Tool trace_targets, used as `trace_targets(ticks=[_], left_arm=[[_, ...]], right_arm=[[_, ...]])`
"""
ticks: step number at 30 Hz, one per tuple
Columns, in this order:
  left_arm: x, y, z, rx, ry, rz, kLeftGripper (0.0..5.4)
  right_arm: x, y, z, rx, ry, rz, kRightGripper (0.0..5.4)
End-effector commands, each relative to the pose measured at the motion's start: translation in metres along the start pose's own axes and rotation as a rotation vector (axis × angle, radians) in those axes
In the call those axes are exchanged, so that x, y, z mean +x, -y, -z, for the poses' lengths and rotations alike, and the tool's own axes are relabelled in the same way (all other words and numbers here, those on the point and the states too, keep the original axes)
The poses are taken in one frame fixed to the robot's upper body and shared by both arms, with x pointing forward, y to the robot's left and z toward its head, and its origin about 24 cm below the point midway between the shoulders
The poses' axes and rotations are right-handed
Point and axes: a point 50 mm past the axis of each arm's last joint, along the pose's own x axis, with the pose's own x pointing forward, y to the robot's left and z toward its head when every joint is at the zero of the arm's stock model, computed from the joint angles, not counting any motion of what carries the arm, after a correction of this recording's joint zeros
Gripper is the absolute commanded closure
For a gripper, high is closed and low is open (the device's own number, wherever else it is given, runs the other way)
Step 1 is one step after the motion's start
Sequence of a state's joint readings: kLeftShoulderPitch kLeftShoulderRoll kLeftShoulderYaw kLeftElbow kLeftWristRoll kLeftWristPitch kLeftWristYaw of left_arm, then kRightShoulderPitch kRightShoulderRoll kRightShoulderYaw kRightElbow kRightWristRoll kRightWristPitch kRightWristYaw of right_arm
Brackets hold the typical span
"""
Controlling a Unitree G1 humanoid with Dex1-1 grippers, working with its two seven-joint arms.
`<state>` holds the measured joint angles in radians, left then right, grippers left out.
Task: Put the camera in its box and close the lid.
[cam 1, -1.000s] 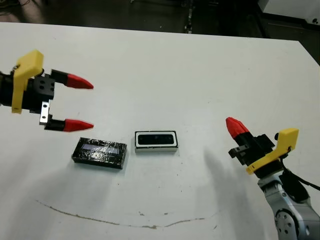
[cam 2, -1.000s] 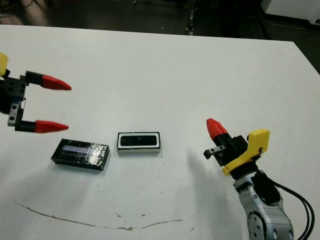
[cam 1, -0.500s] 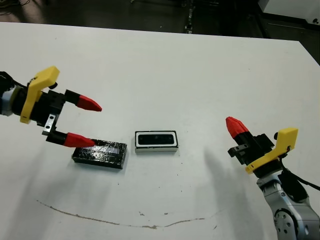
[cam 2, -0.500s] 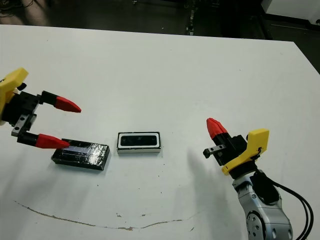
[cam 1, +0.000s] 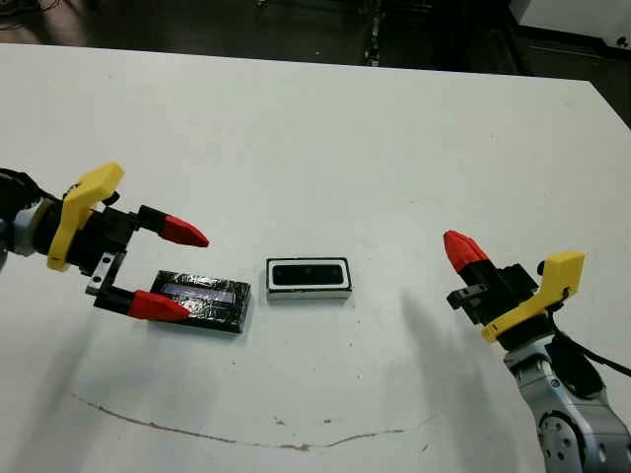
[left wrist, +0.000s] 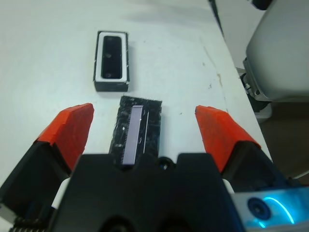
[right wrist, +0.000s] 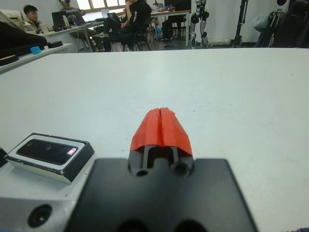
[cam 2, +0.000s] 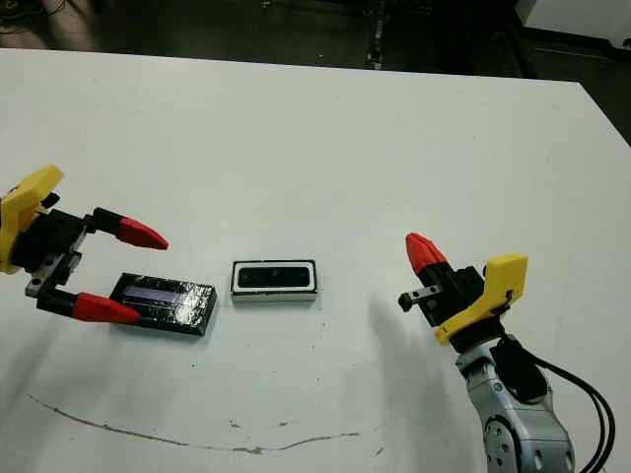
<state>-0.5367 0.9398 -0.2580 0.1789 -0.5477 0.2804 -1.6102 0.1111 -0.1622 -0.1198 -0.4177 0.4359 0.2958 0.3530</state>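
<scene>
The lid [cam 1: 196,301] lies flat on the white table, glossy black with a pale strip along its top. My left gripper [cam 1: 195,276] is open and straddles the lid's left end, one finger behind it and one in front; the left wrist view shows the lid [left wrist: 136,133] between the fingers [left wrist: 72,128]. Just right of the lid stands the box [cam 1: 308,292], white-rimmed, with the black camera [cam 1: 308,275] lying inside it. The right gripper [cam 1: 461,248] is shut and holds nothing, hovering well to the right of the box. The right wrist view shows the box [right wrist: 72,162] with the camera [right wrist: 46,151] in it.
A thin dark scuff line [cam 1: 246,439] runs across the table near its front edge. Beyond the table's far side, people [right wrist: 130,14] sit at desks. Dark floor and equipment lie past the far edge.
My left gripper has come down and toward the lid, from behind it to straddling its left end, still open. The right arm, box and lid have not moved.
</scene>
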Motion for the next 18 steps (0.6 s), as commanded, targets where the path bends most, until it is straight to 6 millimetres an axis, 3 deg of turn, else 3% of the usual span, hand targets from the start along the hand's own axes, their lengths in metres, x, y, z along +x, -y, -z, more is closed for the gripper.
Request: trace_targets(ticks=[1,9,18], left_arm=[[0.0000,0.0038,0.0051,-0.002,-0.024,0.020,0.00],[0.0031,0.0057,0.0084,0.091,-0.071,0.004,0.00],[0.0065,0.0045,0.0132,0.069,-0.110,-0.007,0.00]], right_arm=[[-0.0019,0.0028,0.0017,-0.010,-0.010,0.016,5.39],[-0.0021,0.0026,0.0021,-0.011,-0.013,0.005,5.39],[-0.0027,0.0021,0.0027,-0.006,-0.019,0.006,5.39]])
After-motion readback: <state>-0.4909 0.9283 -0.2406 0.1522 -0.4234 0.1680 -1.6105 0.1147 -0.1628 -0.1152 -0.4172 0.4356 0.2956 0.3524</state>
